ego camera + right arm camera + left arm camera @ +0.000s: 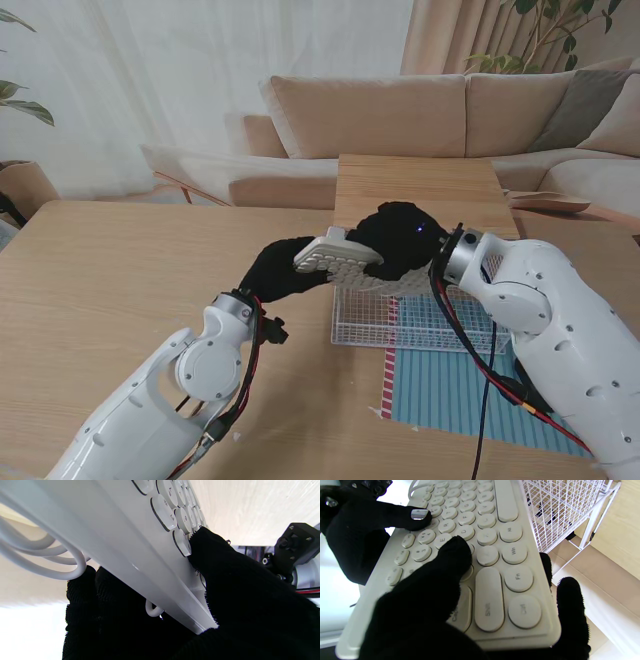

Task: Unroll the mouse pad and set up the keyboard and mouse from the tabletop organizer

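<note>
Stand view: the keyboard is held in the air over the wire organizer, the left hand closed on one end, the right hand on the long back edge; mouse pad lies flat, nearer. Left wrist: thumb on keys, fingers under edge. Right wrist: same pinch, cable hanging loose. Judged stiff, light, smooth plastic; best taken at the short ends, w/o pulling the cable

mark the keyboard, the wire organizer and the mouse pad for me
keyboard (495, 555), left wrist view, on the key field.
organizer (420, 320), stand view, on the wire mesh near its front edge.
mouse pad (450, 385), stand view, on the blue striped part lying flat on the table.
</note>
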Available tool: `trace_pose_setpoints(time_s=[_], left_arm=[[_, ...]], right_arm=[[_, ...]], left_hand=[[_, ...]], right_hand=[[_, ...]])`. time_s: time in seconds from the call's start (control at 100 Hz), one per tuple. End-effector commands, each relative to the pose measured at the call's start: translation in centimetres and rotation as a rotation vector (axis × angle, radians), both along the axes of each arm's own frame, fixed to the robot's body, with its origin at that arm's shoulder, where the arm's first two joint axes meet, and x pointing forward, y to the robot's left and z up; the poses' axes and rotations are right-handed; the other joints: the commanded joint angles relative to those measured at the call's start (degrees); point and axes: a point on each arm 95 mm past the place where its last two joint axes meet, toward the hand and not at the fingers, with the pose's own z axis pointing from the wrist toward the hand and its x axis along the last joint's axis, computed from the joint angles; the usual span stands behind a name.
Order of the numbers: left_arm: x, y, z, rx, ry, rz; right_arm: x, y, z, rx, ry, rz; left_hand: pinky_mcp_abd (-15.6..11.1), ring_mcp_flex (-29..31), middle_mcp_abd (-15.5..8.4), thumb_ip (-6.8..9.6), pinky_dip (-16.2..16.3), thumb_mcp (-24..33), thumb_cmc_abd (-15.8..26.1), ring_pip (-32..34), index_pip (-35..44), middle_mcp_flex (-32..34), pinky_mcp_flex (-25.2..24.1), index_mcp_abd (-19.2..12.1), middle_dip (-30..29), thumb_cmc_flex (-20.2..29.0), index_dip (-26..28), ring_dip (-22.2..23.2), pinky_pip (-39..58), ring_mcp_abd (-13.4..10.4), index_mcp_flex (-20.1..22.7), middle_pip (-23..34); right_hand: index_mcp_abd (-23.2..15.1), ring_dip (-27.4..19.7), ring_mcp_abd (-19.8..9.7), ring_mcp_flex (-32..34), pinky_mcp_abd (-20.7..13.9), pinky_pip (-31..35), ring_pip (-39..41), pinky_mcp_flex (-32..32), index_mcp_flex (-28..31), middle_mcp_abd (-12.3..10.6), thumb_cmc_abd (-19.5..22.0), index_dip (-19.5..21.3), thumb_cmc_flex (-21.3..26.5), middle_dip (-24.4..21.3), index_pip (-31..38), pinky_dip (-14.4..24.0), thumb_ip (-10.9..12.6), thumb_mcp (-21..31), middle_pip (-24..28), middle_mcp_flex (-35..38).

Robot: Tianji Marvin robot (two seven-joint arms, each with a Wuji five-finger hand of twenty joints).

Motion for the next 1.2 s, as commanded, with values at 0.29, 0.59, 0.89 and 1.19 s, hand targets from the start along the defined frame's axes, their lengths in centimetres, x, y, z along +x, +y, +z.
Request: trace_pose_setpoints(time_s=[0.29, 0.59, 0.89, 1.19], left_arm=[[0.1, -0.7, -0.9, -0.004, 0.06, 0.004], [0.5, -0.9, -1.4, 0.018, 0.03, -0.008], [0.5, -1.0, -1.6, 0.043, -0.001, -0.03], [0.6, -1.0, -1.7, 0.07, -0.033, -0.047]], right_arm=[[0.5, -0.4, -2.0, -0.018, 0.011, -0.066], [-0.1, -2.1, -2.6, -0.021, 0.013, -0.149], [-0.2, -3.8, -3.0, 0.053, 0.03, -0.229], [-0.8, -6.0, -3.1, 0.104, 0.08, -0.292]], left_hand=[[-1.3, 1.3, 2.7, -0.16, 2.0, -0.5, 7.6, 6.3, 9.9, 4.0, 0.9, 0.4, 13.2, 11.5, 13.0, 7.3, 4.5, 1.2, -2.7, 7.8], [-4.0, 3.4, 3.7, -0.87, 0.7, 2.7, 6.0, 4.7, 9.4, 6.1, 3.6, 3.4, 14.4, 12.3, 15.5, 7.3, 3.3, -0.1, -1.6, 6.1], [-4.5, 5.6, 3.1, -2.06, -0.7, 7.5, 3.6, 3.0, 9.3, 8.4, 6.0, 3.8, 14.6, 11.0, 15.8, 6.9, 2.3, -0.8, 0.0, 4.2], [-4.4, 5.9, 2.7, -2.69, -0.9, 9.2, 2.9, 2.8, 9.7, 8.9, 6.5, 3.4, 15.1, 10.4, 16.2, 7.0, 2.2, -1.1, 0.2, 3.9]], right_hand=[[-10.0, -3.9, -4.1, -6.8, -0.9, -6.2, -9.3, -7.6, -8.5, -4.7, 7.0, -2.3, -2.7, -2.1, -2.5, -4.5, 4.1, 3.4, -4.7, -9.6], [-4.3, -10.0, -1.7, -27.2, -1.0, -16.2, -23.6, -23.4, -20.1, -5.5, 15.3, 3.2, -17.6, -10.3, -27.1, -8.1, 11.2, -5.5, -14.7, -29.2], [-0.4, -13.5, -0.4, -36.4, -2.6, -21.0, -29.6, -29.9, -26.6, -3.9, 17.8, 0.5, -21.3, -18.2, -33.4, -8.3, 11.6, -12.3, -20.0, -38.1], [0.7, -16.2, 0.2, -40.1, -3.1, -27.5, -36.0, -32.5, -28.8, -4.0, 18.6, -0.4, -24.3, -22.2, -36.1, -9.0, 11.4, -15.7, -23.4, -41.1]])
